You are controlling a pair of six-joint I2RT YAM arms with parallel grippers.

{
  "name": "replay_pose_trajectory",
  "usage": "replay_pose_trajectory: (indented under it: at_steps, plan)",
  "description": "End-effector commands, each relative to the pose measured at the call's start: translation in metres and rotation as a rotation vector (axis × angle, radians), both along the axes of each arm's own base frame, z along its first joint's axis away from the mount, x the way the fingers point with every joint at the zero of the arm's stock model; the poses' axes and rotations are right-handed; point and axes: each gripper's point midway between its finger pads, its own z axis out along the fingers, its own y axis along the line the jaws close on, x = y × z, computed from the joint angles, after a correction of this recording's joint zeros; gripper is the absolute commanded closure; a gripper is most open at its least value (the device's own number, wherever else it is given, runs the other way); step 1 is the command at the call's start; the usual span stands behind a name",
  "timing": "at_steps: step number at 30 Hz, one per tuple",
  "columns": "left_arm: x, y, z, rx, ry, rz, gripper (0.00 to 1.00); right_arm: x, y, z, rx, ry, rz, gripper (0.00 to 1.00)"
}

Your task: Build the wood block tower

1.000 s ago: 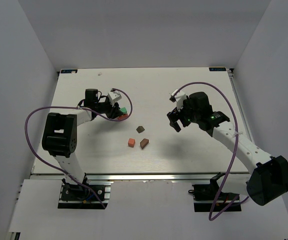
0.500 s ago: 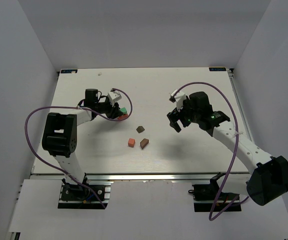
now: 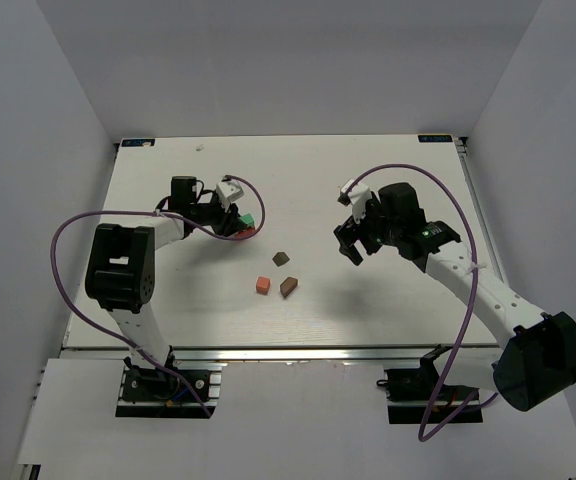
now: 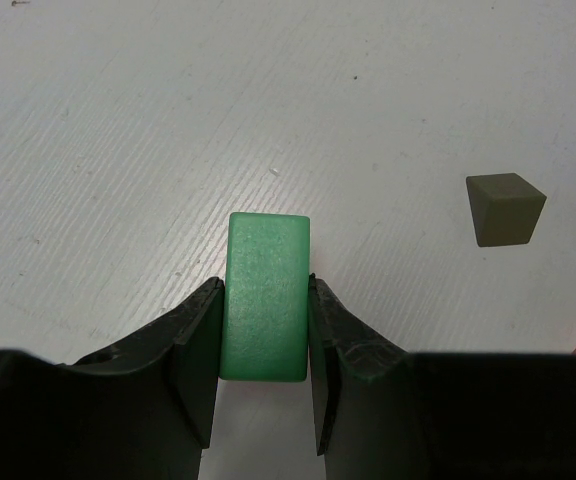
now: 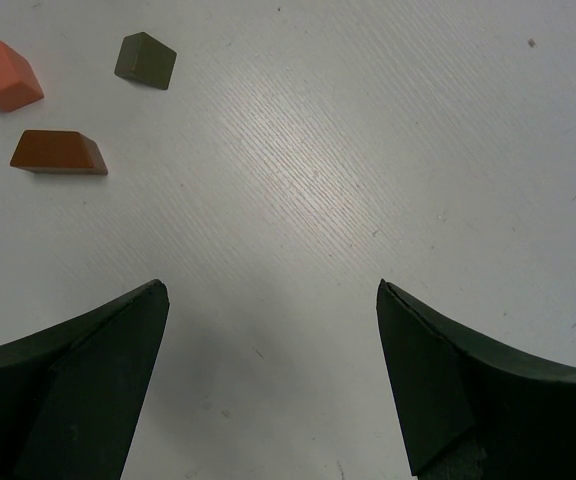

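Mint-green slab (image 4: 266, 300) is clamped by the left fingers (image 4: 196, 350), seemingly right beside the red piece (image 3: 248, 234). Right fingers (image 5: 78, 400) are spread wide and empty. Orange cube (image 3: 262, 285) is seen loose on the surface (image 3: 388, 300).

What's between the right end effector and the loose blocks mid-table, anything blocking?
Nothing visible. The right end effector hangs open over bare table. The orange cube, dark brown block and brown wedge lie apart from one another toward the upper left of the wrist view, with only tabletop between.
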Motion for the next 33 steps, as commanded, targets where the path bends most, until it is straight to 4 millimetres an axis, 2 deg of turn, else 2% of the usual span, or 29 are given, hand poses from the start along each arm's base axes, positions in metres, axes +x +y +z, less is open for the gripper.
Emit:
replay_pose_trajectory:
  at_steps: [1, 9, 13, 17, 24, 33]
  plan:
    - [0.004, 0.001, 0.003, 0.005, -0.007, -0.008, 0.83, 0.005, 0.005, 0.020, 0.033, -0.039, 0.017, 0.11]
    - [-0.004, 0.002, 0.000, 0.014, 0.024, -0.024, 0.82, 0.006, 0.005, 0.023, 0.032, -0.043, 0.022, 0.11]
    - [-0.007, 0.000, 0.002, 0.010, 0.033, -0.039, 0.74, 0.006, 0.004, 0.021, 0.029, -0.042, 0.018, 0.11]
    - [-0.001, 0.000, 0.007, -0.002, 0.031, -0.019, 0.65, 0.006, 0.005, 0.021, 0.030, -0.046, 0.018, 0.11]
    - [0.008, -0.001, 0.011, -0.010, 0.021, -0.009, 0.62, 0.005, 0.004, 0.022, 0.029, -0.046, 0.017, 0.11]
    - [0.003, -0.001, 0.009, -0.009, 0.031, -0.023, 0.62, 0.005, 0.003, 0.025, 0.027, -0.054, 0.019, 0.11]
